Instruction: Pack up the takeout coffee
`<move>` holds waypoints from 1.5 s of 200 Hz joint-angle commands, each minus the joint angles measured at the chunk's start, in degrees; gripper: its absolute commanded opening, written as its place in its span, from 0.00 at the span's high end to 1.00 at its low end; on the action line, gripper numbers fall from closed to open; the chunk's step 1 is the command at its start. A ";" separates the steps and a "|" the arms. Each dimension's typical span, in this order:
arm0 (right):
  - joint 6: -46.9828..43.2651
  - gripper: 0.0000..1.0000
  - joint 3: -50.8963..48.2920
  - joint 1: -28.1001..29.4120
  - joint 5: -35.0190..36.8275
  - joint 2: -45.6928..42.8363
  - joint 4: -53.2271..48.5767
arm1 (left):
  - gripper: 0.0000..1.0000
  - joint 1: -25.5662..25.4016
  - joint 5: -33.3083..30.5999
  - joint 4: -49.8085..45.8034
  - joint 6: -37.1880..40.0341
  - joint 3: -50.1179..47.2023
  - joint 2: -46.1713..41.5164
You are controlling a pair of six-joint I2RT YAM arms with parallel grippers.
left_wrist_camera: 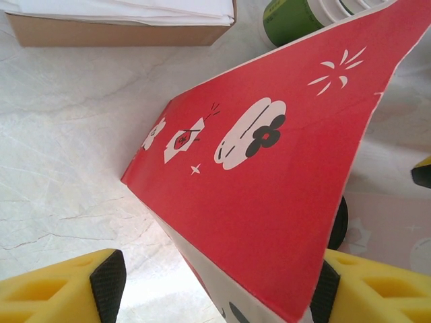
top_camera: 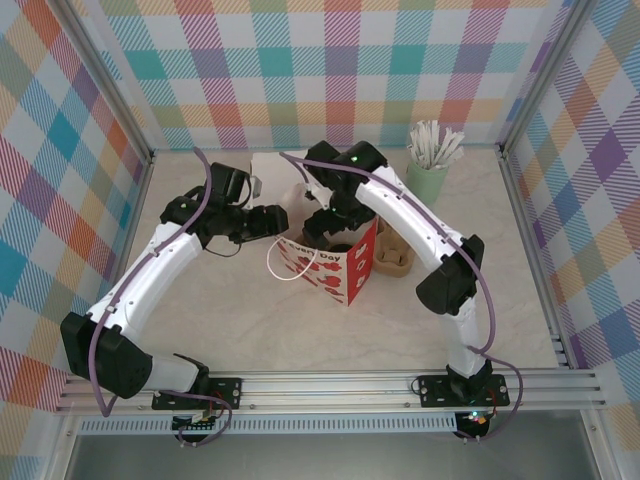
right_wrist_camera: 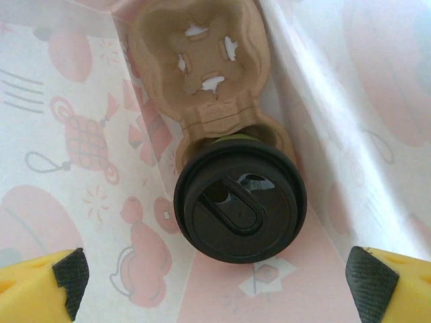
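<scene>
Pale marbled worktop (top_camera: 250,320), fenced by checked walls; both arms are bent inward toward its middle.

Red gift bag (top_camera: 345,275) is stood upright at mid-worktop, mouth open upward, white cord handle (top_camera: 285,265) hung off its left side; the right arm is reached over the mouth and hides most of the opening from above.

Cardboard box (top_camera: 268,165) with white paper in it is set behind the bag, near the back wall; a brown pulp piece (top_camera: 393,258) is seen just beside the bag's right face; pale mint holder (top_camera: 428,180) of white sticks is placed at back right, well apart from the bag.

Stack of green cups (left_wrist_camera: 289,20) is noted in the left wrist view, past the bag's far edge and beside the box.

Inside the bag, in the right wrist view: pulp cup carrier (right_wrist_camera: 202,60) is laid on the bag floor, hemmed by the white inner walls on both sides; far socket bare, its cut flaps showing.

Takeout coffee (right_wrist_camera: 239,208) is seated in the carrier's near socket, upright, black lid on, a sliver of green seen at the lid's far rim.

Right fingers (right_wrist_camera: 71,279) are spread wide above the lid, one on each side, nothing pinched; no touch with lid or bag walls can be made out.

Left fingers (left_wrist_camera: 108,286) are spread outside the bag, its red corner lying between them; the left pad is clear of the paper; the right pad is partly hidden behind the bag's edge, so touch there cannot be told.
</scene>
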 commanded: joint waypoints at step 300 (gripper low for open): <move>3.62 0.00 -18.21 -16.79 -2.12 -40.29 12.24 | 0.23 -0.70 -0.95 -3.05 0.67 5.60 1.15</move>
